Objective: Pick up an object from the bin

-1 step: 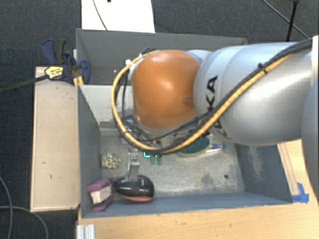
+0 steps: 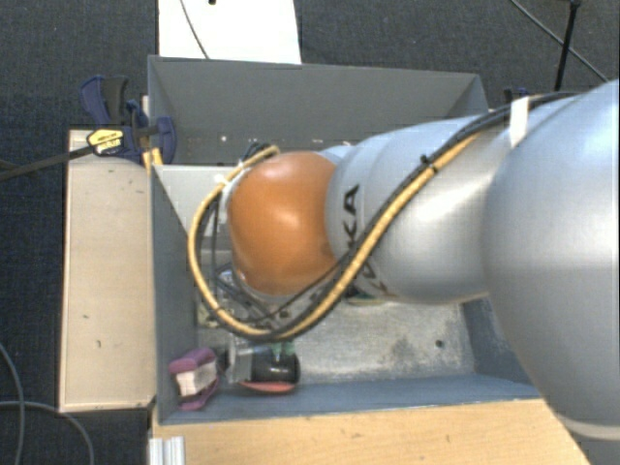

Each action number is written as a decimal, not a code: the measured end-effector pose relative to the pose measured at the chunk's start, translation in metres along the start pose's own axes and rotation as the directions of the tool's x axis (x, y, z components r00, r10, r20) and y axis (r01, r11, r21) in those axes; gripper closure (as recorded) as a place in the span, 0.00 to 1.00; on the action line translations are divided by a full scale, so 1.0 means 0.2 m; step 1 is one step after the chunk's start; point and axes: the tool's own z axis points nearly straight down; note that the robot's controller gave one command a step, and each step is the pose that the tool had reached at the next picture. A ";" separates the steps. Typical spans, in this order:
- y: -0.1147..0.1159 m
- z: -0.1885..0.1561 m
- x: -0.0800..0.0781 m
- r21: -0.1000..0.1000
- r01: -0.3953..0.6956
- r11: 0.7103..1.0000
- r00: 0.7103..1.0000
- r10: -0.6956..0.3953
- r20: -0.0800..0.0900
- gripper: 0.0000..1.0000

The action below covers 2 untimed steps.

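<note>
The gripper [image 2: 248, 335] hangs under the orange cover [image 2: 281, 221], low over the near-left corner of the bin [image 2: 387, 90]; I cannot tell whether it is spread or closed. Just below it lies a dark thing [image 2: 267, 374] with a red edge. A purple-pink thing [image 2: 194, 374] lies beside that.

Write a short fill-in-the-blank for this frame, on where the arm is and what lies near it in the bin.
1. The arm reaches into the grey bin from the view's ____ side.
2. The rounded cover on the arm's wrist is ____ in colour.
3. A small purple thing lies in the bin's lower ____ corner, as the view shows it.
Missing words: right; orange; left.
</note>
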 end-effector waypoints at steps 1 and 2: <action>-0.22 0.49 -0.11 0.001 -0.026 1.000 1.000 0.026 0.001 0.00; -0.46 0.47 -0.03 0.000 -0.135 0.991 0.991 0.135 0.003 0.00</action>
